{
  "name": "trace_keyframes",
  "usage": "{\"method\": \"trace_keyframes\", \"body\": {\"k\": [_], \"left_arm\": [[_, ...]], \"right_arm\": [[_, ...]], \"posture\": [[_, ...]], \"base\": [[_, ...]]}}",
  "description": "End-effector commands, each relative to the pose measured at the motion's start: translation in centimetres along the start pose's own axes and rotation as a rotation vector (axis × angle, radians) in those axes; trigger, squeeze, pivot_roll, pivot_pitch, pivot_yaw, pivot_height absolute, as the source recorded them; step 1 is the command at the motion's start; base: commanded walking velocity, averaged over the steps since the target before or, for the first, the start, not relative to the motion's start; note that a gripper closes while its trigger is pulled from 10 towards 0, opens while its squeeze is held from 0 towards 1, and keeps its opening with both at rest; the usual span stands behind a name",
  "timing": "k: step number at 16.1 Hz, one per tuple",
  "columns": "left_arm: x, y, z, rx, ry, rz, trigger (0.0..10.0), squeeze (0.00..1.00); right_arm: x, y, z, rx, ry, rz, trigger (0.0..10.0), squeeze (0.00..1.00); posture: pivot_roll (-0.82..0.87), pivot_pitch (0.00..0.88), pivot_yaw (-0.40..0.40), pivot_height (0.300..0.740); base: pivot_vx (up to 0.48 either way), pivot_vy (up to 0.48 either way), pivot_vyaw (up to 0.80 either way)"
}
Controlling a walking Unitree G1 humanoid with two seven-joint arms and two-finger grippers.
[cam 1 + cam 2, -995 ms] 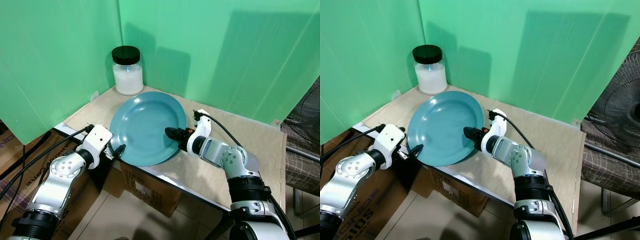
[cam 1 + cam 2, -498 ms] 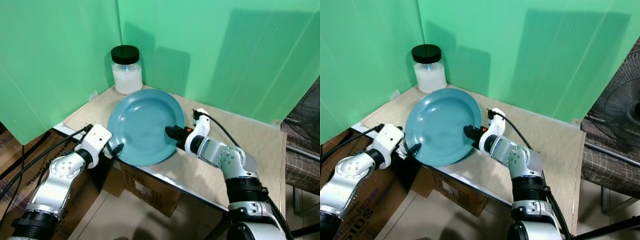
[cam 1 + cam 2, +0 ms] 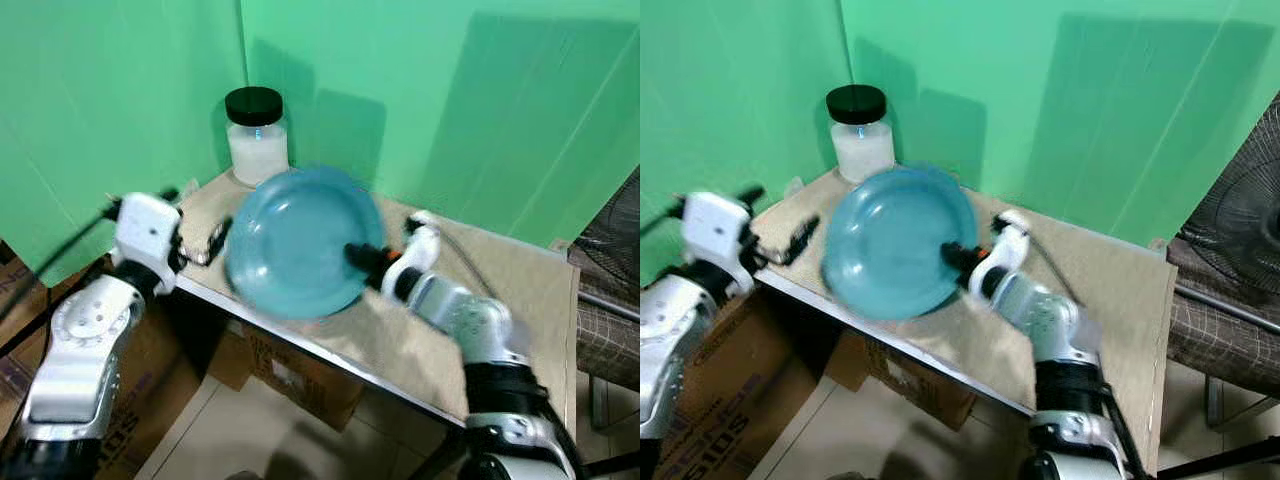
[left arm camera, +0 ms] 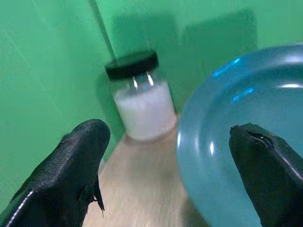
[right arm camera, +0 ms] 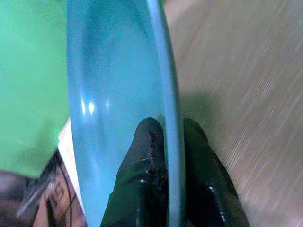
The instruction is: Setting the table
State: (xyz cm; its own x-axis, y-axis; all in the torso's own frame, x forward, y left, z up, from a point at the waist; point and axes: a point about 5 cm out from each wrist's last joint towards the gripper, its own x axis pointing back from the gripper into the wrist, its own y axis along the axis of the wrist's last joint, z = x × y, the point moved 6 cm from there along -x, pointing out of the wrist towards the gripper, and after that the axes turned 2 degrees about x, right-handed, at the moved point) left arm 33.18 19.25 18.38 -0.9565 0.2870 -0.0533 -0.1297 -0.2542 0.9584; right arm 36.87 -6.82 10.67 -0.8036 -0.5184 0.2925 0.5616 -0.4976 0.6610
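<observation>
We saw the right gripper (image 5: 173, 142) with its jaws clamped on the rim of the blue plate (image 3: 300, 245), one finger on each face, holding it tilted up off the table (image 3: 500, 290). The left gripper (image 4: 173, 156) hung just beside the plate's left edge, its fingers (image 4: 75, 156) spread wide and touching nothing. Beyond its jaws stood a black-lidded jar (image 3: 257, 135) of white stuff, against the green backdrop (image 3: 450, 100).
</observation>
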Motion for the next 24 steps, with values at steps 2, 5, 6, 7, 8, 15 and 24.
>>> {"method": "trace_keyframes", "body": {"k": [2,5,6,7,8,15,24], "left_arm": [[1.2,1.0,-1.6,0.021,-0.060,-0.008,10.0,1.00],[2.0,1.9,-3.2,0.050,-0.059,-0.012,10.0,1.00],[2.1,2.1,-3.4,0.069,-0.043,-0.012,10.0,1.00],[2.0,1.6,-3.2,0.058,0.020,0.030,10.0,1.00],[2.0,1.7,-3.5,0.061,0.028,0.030,10.0,1.00],[1.6,1.4,-5.5,0.081,0.026,0.061,10.0,0.35],[1.4,1.1,-5.3,0.085,0.067,0.072,10.0,0.07]], "right_arm": [[2.6,4.8,0.7,-0.088,0.050,-0.217,0.0,0.00],[6.6,7.1,2.2,0.130,0.039,-0.366,10.0,0.00],[7.3,7.3,2.2,0.168,0.015,-0.387,10.0,0.00],[8.4,7.2,2.2,0.220,-0.018,-0.418,10.0,0.00],[9.3,7.0,2.2,0.255,-0.036,-0.438,10.0,0.00],[11.2,7.3,3.0,0.319,-0.105,-0.559,10.0,0.00],[11.0,6.9,3.7,0.335,-0.097,-0.575,10.0,0.00]], "posture": [[0.02,0.010,-0.017,0.740],[0.01,0.015,-0.015,0.740],[0.01,0.016,-0.015,0.740],[0.00,0.018,-0.016,0.740],[0.00,0.019,-0.018,0.740],[-0.01,0.019,-0.012,0.740],[-0.01,0.022,-0.014,0.740]], "base": [[0.000,0.000,0.00],[0.000,0.000,0.00],[0.000,0.000,0.00],[0.000,0.000,-0.76],[0.000,0.000,-0.76],[0.000,0.000,-0.78],[0.000,0.000,-0.80]]}}
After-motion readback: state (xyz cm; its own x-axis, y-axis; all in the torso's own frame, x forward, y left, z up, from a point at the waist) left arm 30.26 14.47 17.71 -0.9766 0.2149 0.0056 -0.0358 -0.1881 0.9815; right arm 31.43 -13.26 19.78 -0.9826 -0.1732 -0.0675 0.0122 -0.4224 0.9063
